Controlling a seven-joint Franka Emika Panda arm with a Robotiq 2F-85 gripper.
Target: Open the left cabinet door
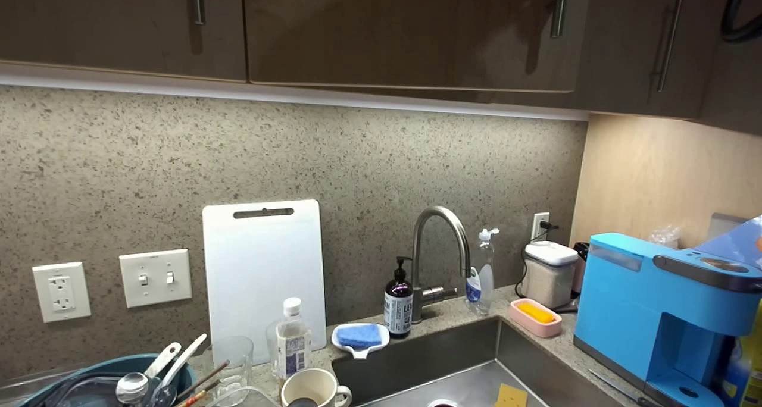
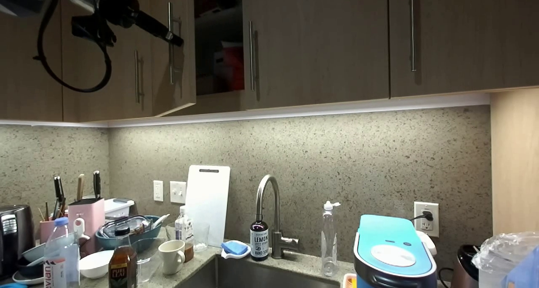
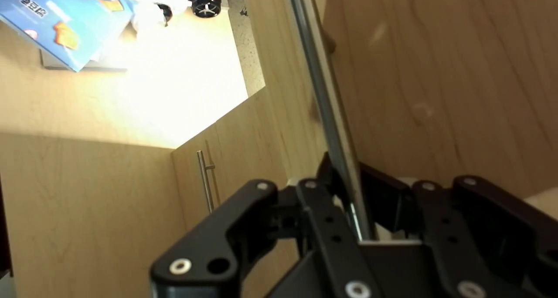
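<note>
In an ext. view we see the left cabinet door (image 1: 411, 35) above the faucet (image 1: 417, 240). In an ext. view it's ajar, up & L of the faucet, gripper (image 2: 176, 39) at its handle (image 2: 171, 65); on wrist cam we see jaws nearly together, clamped on that handle.

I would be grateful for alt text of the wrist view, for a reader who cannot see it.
A black tool appears closed around the slim metal bar handle of a wooden cabinet door. At left, a second bar handle is mounted on another cabinet door, and a blue printed package shows at upper left.
</note>
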